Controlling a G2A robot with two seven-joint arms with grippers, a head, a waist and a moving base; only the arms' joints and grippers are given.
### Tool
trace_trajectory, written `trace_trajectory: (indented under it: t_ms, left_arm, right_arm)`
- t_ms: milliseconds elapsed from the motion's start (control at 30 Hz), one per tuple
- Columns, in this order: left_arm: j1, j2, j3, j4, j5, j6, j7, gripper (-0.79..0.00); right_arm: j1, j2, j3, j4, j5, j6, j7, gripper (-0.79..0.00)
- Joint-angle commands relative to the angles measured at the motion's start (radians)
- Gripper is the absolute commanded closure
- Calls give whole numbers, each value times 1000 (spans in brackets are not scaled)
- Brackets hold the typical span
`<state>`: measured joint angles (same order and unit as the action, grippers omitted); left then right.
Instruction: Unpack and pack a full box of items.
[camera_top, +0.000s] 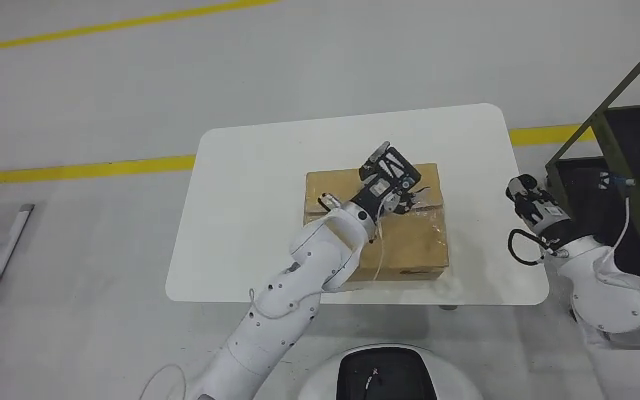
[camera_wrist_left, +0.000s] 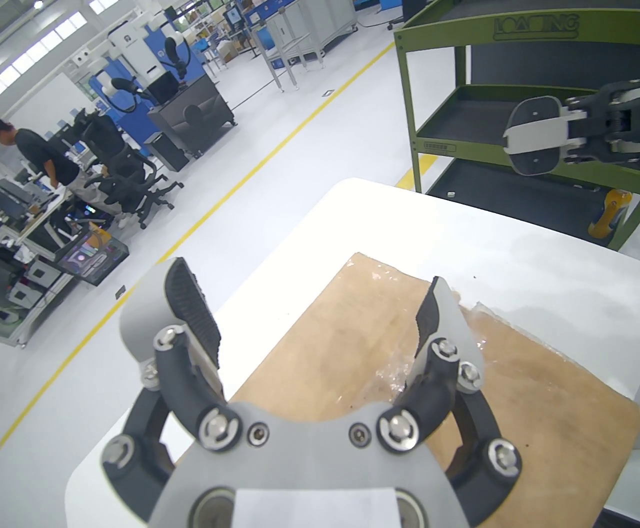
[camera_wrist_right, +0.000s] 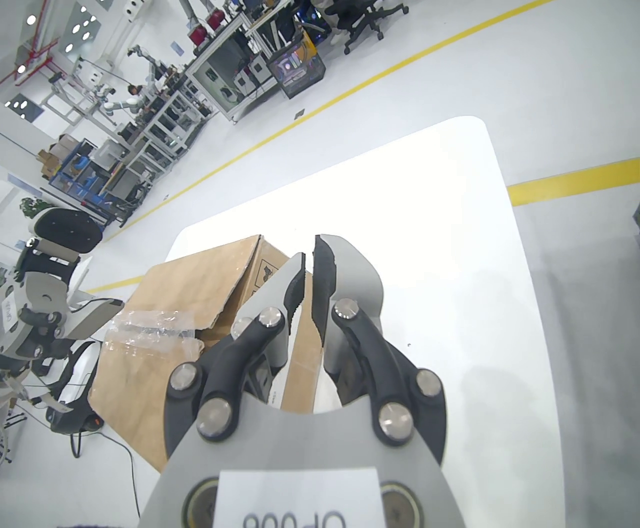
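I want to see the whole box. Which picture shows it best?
The top view: the whole box lies on the white table, though the left arm covers a bit. The left wrist view shows just part of its top. The right wrist view shows one corner, a side and crumpled tape.

White arms (camera_top: 318, 248), grey fingers (camera_wrist_left: 140, 311), black pads (camera_wrist_left: 192, 310)

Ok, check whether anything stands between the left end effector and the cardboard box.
Nothing visible does. The left end effector is open right above the cardboard box, with just loose clear tape on the lid below it. The right end effector is off to one side of the box.
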<state>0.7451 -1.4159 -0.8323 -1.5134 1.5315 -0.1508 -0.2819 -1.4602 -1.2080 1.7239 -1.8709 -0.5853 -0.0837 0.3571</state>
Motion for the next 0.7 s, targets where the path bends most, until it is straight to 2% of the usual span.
trace_trajectory:
  t_ms: [0,100,133,167,200,233,267,467,667]
  left_arm:
    - [32,11,-51,-34,10,5,-22,-785]
    - [97,33,-139,-102,42,5,-57,-785]
    - [124,41,-171,-128,49,1,-71,-708]
    - [154,49,-207,-158,55,2,-83,-526]
    - [185,56,-243,-188,66,4,-93,-289]
    - [219,64,-276,-219,74,0,-102,-114]
    - [255,71,-314,-251,78,1,-111,0]
    - [464,102,-514,-416,83,23,-163,0]
    - [639,117,-668,-506,50,42,-202,0]
  right_arm:
    - [9,1,-2,6,8,-15,6,0]
    - [26,2,-17,8,10,-45,4,0]
    - [32,2,-25,7,8,-53,4,0]
    - [39,2,-36,5,5,-60,5,0]
    - [47,2,-50,0,-2,-69,6,0]
    - [55,2,-64,-4,-5,-76,6,0]
    - [64,1,-84,-12,-10,-84,9,0]
    - [132,-7,-236,-43,-50,-105,39,0]
    - [219,-27,-461,-42,-163,-95,37,0]
